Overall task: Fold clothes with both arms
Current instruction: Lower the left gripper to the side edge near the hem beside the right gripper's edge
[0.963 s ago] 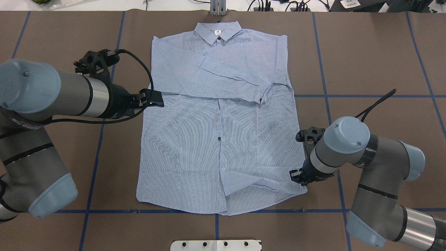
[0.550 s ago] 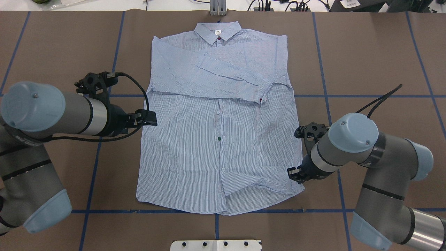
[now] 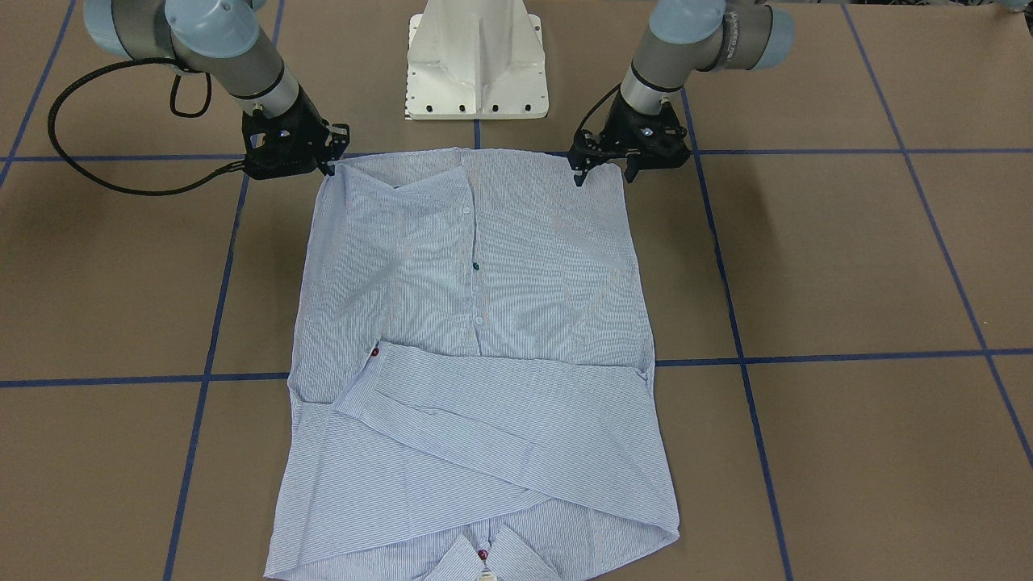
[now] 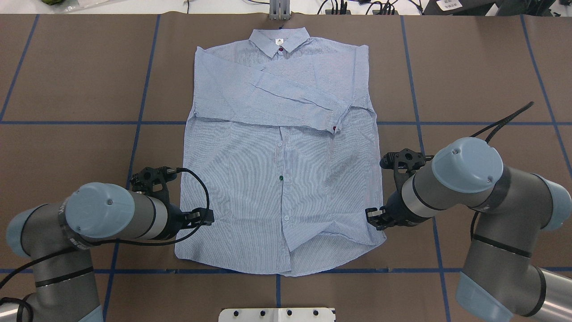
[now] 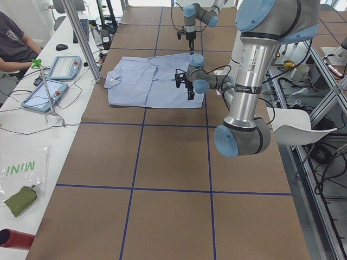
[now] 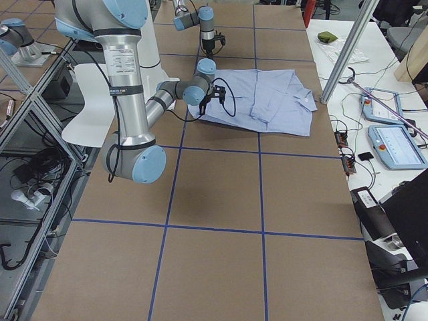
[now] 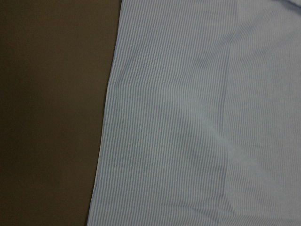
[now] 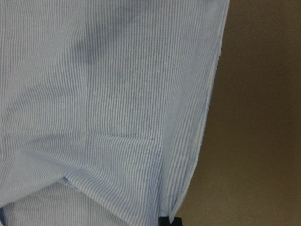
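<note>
Shirt (image 4: 281,179) flat on brown table (image 4: 469,67), front up, collar far, sleeve folded across chest. Left gripper (image 3: 604,171) spread wide over near-left hem corner. Right gripper (image 4: 373,219) at near-right hem edge, shut. Advice: pinch both corners equally deep, lift level, carry hem toward collar in step, side edges aligned.
</note>
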`<state>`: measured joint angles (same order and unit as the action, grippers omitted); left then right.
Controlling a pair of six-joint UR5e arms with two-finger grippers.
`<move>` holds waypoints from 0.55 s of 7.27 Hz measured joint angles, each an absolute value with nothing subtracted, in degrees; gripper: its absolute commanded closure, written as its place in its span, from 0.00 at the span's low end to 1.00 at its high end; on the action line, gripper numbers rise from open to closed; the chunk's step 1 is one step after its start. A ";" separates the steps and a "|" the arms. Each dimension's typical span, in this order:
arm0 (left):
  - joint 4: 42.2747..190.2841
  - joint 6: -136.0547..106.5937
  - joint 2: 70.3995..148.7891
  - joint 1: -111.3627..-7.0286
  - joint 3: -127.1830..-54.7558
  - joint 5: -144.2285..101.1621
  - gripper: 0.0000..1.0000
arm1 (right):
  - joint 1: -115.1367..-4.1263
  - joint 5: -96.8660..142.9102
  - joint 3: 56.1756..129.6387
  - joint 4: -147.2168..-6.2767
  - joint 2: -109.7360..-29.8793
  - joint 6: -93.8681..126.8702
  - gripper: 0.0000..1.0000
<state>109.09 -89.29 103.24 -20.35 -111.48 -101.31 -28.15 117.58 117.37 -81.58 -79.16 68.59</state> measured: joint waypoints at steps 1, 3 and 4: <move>108.98 -89.51 103.17 -19.79 -110.36 -100.66 0.12 | -28.41 117.66 117.62 -81.57 -79.18 68.68 1.00; 108.78 -89.56 103.09 -19.55 -109.71 -100.10 0.21 | -29.07 117.93 117.74 -81.56 -79.19 68.73 1.00; 108.70 -89.54 103.05 -19.53 -109.70 -100.05 0.25 | -29.44 118.10 117.75 -81.56 -79.19 68.73 1.00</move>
